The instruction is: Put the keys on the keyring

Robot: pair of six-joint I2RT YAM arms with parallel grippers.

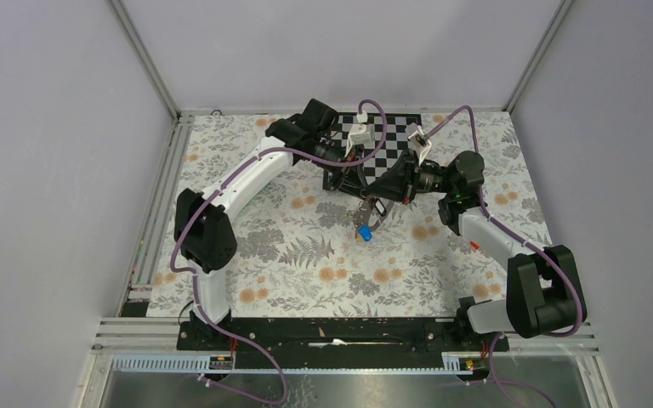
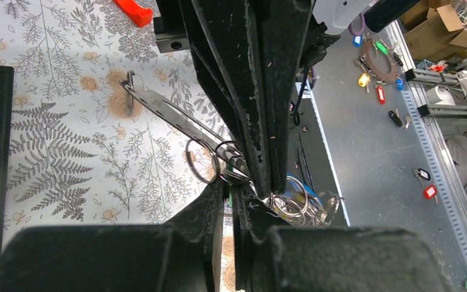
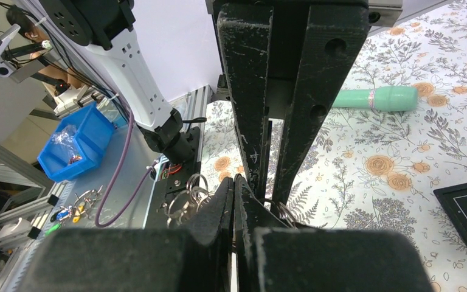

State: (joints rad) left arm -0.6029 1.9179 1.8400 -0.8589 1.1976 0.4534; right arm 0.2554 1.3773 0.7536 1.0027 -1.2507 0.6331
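Floral table point(image 1: 306, 263): carries a checkerboard point(image 1: 391, 136) at its far edge. Left arm point(image 1: 238, 183) and right arm point(image 1: 493, 234): lean inward, meeting tip to tip above mid-table. Mint-green piece point(image 3: 377, 97): lies flat on the table. Orange-red piece point(image 2: 132, 11): lies on the table, partly cut off in the left wrist view. Left end effector point(image 2: 228, 185): fingers pressed nearly together, clamps the keyring point(image 2: 204, 161), a tangle of thin silvery loops lifted off the table. Right end effector point(image 3: 234, 182): fingers together, pinches the same keyring from the opposite side, just beside the left tips. Thin metal strip point(image 2: 164, 112): sticks out from the loops, slanting away. Blue key point(image 1: 364, 233): hangs just below the keyring; touching the table or not, cannot tell.
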